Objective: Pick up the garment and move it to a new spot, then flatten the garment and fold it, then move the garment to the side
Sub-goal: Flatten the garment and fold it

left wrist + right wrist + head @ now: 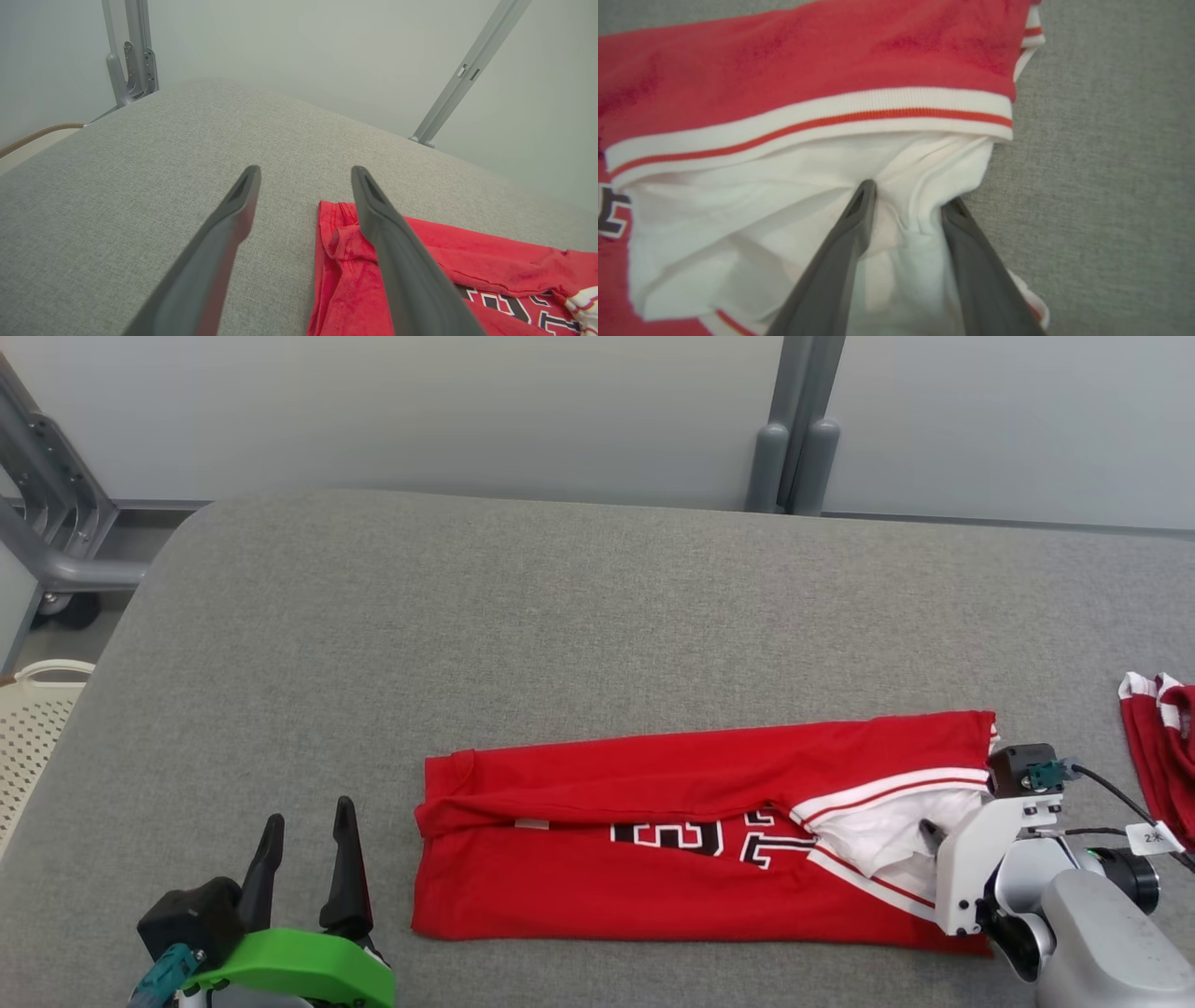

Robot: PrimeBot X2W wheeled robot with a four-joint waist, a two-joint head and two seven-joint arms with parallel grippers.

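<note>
**Layout.** The garment (653, 840) is laid lengthwise, left to right, on the near half of the desk (560, 616), right of centre. The left claw (310, 812) is placed near the front edge, just left of the garment's left end and apart from it. The right claw (909, 193) is set on the garment's right end, with a ridge of cloth between its fingers. A second garment (1162, 747) is laid at the desk's right edge, well apart. A basket (33, 728) is placed off the left side. A frame (56, 523) and a post (794, 448) are stood behind the desk.
</note>
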